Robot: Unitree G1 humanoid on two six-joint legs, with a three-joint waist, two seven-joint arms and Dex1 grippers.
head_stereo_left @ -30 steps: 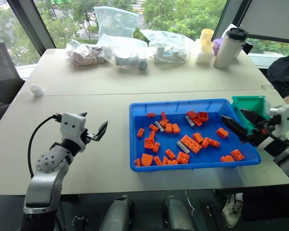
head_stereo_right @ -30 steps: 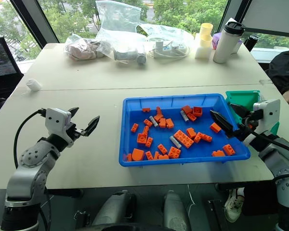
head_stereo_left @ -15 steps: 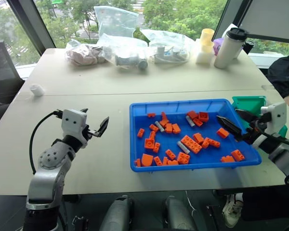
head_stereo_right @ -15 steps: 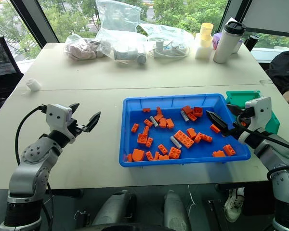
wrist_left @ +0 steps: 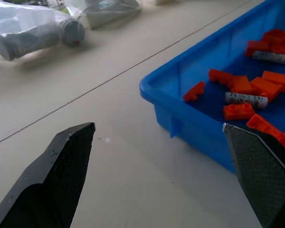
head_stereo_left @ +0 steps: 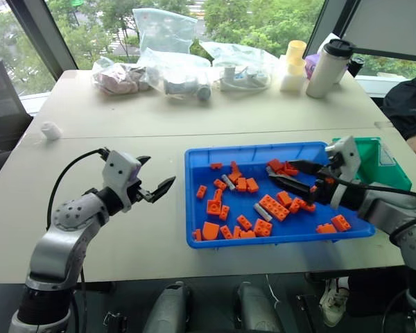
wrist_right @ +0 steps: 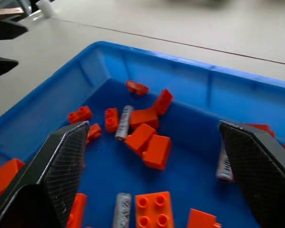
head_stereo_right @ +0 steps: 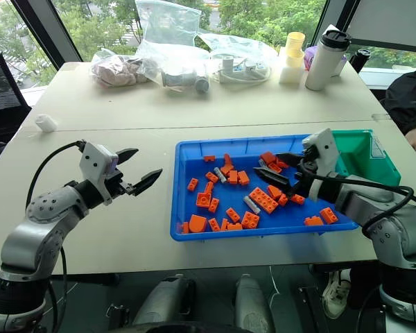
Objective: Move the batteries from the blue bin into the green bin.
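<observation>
Grey-silver batteries [head_stereo_left: 262, 211] among orange bricks [head_stereo_left: 273, 207]

Right gripper [head_stereo_right: 283, 168] over the blue bin [head_stereo_right: 194, 230]
Its fingers spread wide above orange bricks [head_stereo_right: 263, 200] and grey batteries [head_stereo_right: 252, 204]; green bin [head_stereo_right: 374, 161] just beside; left gripper [head_stereo_right: 140, 168] gapes over bare table [head_stereo_right: 111, 118].
</observation>
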